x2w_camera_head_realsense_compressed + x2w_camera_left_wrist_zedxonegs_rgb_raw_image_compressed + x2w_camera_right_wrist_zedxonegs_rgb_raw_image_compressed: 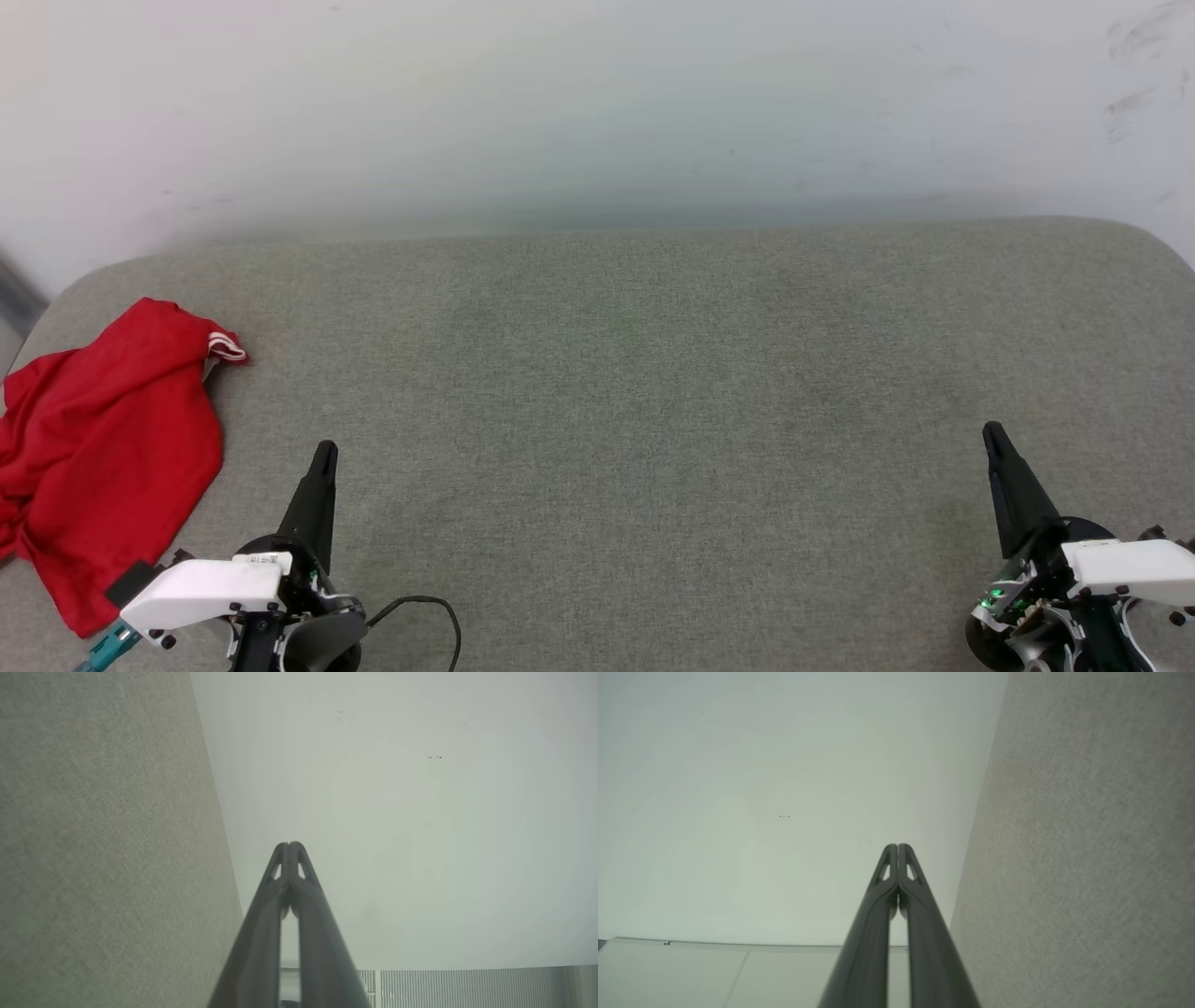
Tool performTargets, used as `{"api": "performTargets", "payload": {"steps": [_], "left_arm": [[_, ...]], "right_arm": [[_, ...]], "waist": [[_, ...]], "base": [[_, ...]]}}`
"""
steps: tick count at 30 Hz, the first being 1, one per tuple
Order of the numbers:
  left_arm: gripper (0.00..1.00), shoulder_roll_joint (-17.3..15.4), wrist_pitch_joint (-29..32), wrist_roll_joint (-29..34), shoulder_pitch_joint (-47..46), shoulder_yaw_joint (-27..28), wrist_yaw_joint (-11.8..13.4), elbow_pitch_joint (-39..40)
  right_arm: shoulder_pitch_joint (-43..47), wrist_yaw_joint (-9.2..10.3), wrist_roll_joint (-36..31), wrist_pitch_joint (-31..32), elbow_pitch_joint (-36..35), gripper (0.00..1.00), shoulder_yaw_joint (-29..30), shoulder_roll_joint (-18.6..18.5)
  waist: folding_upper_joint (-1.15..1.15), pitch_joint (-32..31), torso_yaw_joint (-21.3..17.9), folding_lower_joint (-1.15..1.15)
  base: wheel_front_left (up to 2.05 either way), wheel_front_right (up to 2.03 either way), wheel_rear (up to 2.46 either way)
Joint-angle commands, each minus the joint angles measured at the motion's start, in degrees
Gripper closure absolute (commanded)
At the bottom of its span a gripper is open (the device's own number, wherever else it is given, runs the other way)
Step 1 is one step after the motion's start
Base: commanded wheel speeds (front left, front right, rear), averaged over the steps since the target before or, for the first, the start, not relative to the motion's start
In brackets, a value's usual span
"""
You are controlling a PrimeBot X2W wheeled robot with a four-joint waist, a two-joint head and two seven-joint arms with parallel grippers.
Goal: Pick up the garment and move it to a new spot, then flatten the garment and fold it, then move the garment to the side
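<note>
1. At your far left, the garment (103, 439) lay crumpled in a red heap at the left end of the grey fabric bench (653, 392); a bit of red-white striped trim (227, 347) showed at the heap's upper right corner; its left part ran past the edge of the head view.
2. Just right of the heap, your left gripper (324, 453) sat low over the bench, pointing toward the wall (597, 112); its tip was apart from the cloth; in the left wrist view its fingers (261, 933) were clenched together at the tips, with nothing between them; a thin black cable (439, 607) looped beside its wrist.
3. Between your two grippers the bench stretched wide, its far edge meeting the pale wall.
4. At your far right, your right gripper (992, 434) sat low over the bench, well apart from the garment, also pointing toward the wall; in the right wrist view its fingers (924, 942) were clenched tip to tip, grasping nothing.
</note>
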State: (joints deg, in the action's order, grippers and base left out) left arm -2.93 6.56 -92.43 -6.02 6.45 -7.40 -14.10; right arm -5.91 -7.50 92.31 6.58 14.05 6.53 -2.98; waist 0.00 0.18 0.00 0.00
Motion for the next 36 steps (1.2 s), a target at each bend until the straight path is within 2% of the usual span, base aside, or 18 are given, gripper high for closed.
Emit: {"api": "performTargets", "payload": {"steps": [1, 36], "left_arm": [[1.00, 0.1, 0.1, 0.1, -0.5, 0.1, -0.2, 0.0], [1.00, 0.1, 0.1, 0.1, -0.5, 0.1, -0.2, 0.0]], "right_arm": [[-0.6, 0.02, 0.2, 0.0, 0.0, 1.00, 0.0, 0.2], [-0.6, 0.02, 0.2, 0.0, 0.0, 1.00, 0.0, 0.2]], "waist": [[0.00, 0.0, 0.0, 0.00], [0.00, 0.0, 0.0, 0.00]], "base": [[0.00, 0.00, 0.00], [0.00, 0.00, 0.00]]}}
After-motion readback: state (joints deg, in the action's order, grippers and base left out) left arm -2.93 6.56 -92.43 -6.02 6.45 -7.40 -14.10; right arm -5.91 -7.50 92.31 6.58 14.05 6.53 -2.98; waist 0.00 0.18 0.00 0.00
